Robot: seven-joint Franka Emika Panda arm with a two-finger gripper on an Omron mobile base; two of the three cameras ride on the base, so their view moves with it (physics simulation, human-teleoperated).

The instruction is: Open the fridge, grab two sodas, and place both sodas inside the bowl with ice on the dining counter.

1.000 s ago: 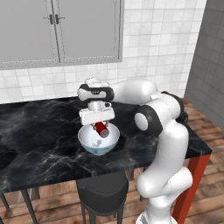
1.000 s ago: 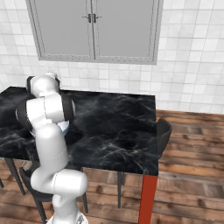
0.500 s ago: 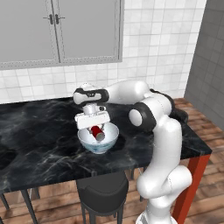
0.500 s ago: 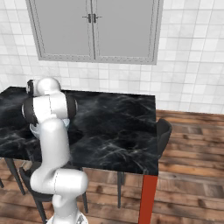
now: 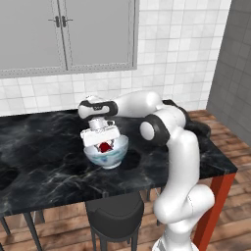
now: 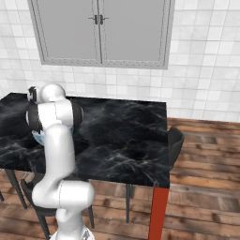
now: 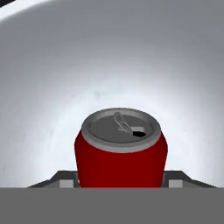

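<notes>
A red soda can (image 7: 120, 148) with a grey pull-tab top stands between my fingertips (image 7: 65, 183) in the hand view, against the white inner wall of the bowl (image 7: 109, 57). From the left base view, my gripper (image 5: 101, 142) reaches down into the bluish-white bowl (image 5: 109, 159), shut on the can (image 5: 104, 146). The bowl rests on the dining counter (image 5: 44, 166), a black slab with white veining. In the right base view my arm hides most of the bowl (image 6: 38, 138). The fridge is out of view.
A dark stool (image 5: 115, 215) stands under the counter's near edge. Another dark chair (image 6: 174, 140) sits at the counter's right end by the red leg (image 6: 158, 213). Grey wall cabinets (image 5: 66, 34) hang above the tiled wall.
The hand has sunk a little lower into the bowl with the can, and the arm has stretched further left. The bowl has tipped and shifted a little to the left.
</notes>
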